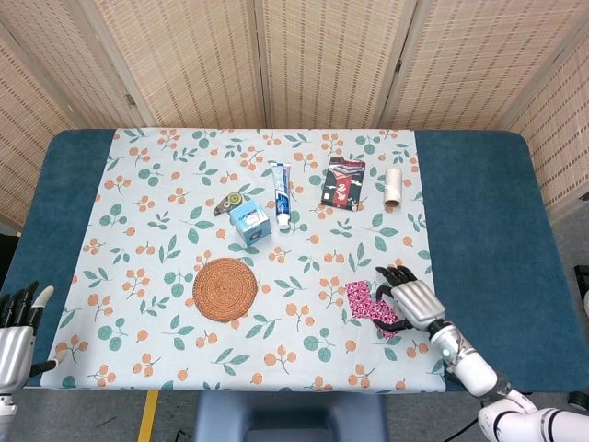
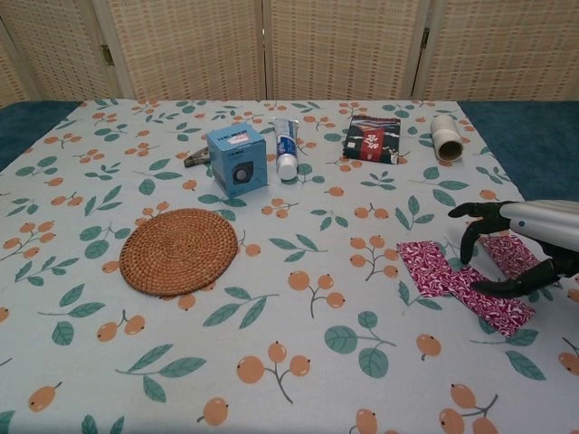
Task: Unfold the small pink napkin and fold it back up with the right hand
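The small pink patterned napkin (image 2: 432,270) lies in three flat pieces, two of them overlapping, on the floral tablecloth at the front right; the head view shows it too (image 1: 361,296). My right hand (image 2: 517,246) arches over its right part, fingers apart and curved. The fingertips (image 2: 465,254) and the thumb touch the cloth, and nothing is pinched. In the head view the right hand (image 1: 407,300) covers the napkin's right side. My left hand (image 1: 17,330) hangs off the table's front left corner, fingers apart and holding nothing.
A round woven coaster (image 2: 179,250) lies left of centre. Further back stand a blue box (image 2: 236,160), a toothpaste tube (image 2: 286,148), a dark packet (image 2: 371,138) and a cardboard roll (image 2: 444,136). A small tool (image 2: 197,157) lies beside the box.
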